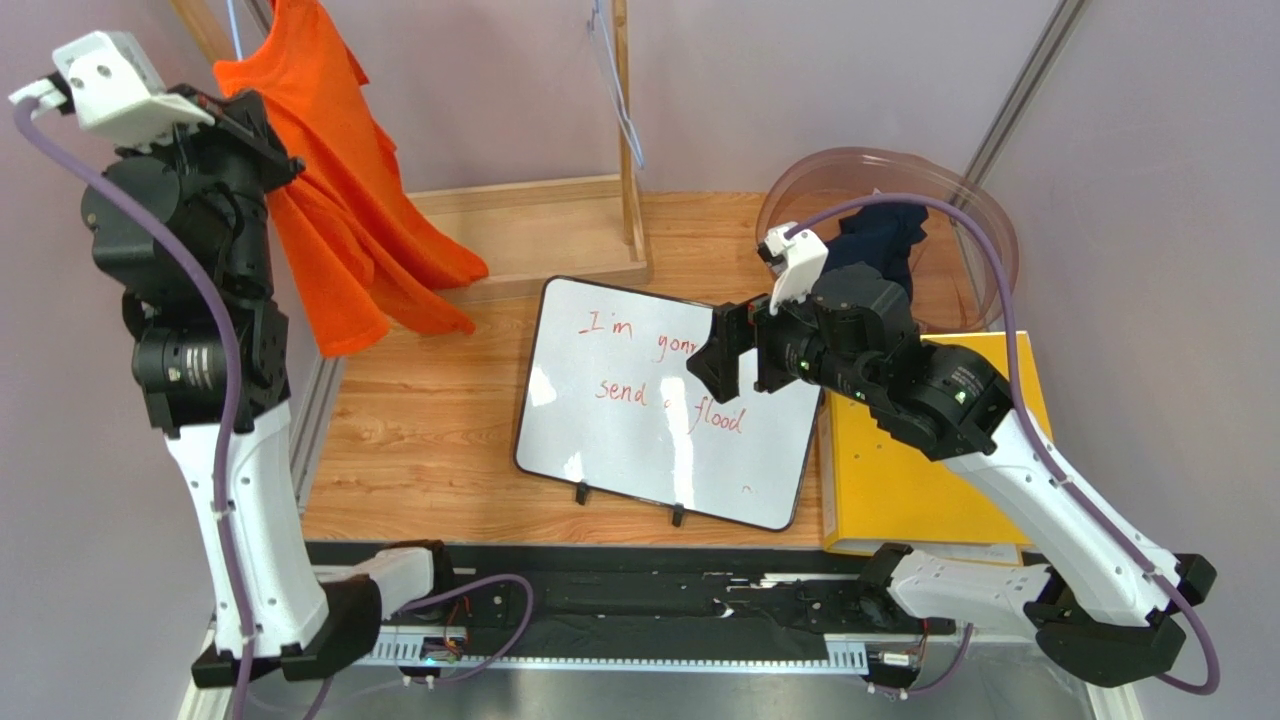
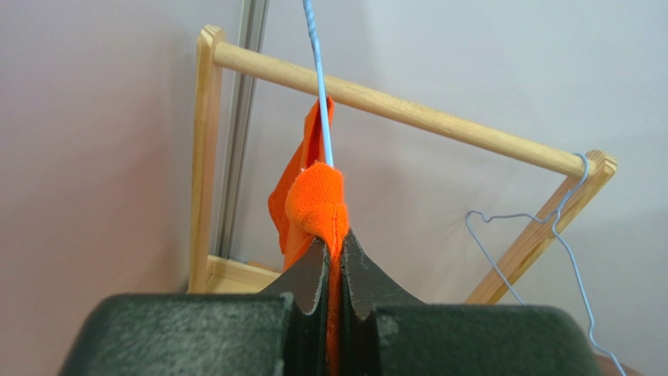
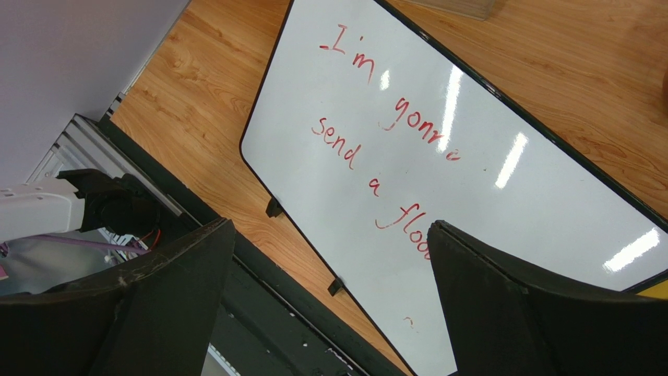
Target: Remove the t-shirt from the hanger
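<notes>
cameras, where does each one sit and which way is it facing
top external: above and behind the bases, looking down on the table; both arms show, with left pincer and right pincer.
left wrist: on the left arm, facing the wooden rack; the left pincer shows, shut on the orange t-shirt.
right wrist: on the right arm, facing down at the whiteboard; the right pincer shows, open.
shared: top and left wrist both show the t-shirt; top and right wrist, the whiteboard.

Left arm (image 1: 241, 495): standing tall, reaching up and back. Left gripper (image 2: 333, 244): pinching a fold of the t-shirt (image 2: 316, 200), jaws nearly meeting. Right arm (image 1: 1052, 503): bending low, reaching inward. Right gripper (image 3: 329, 227): hanging with jaws gaping wide, holding nothing.
</notes>
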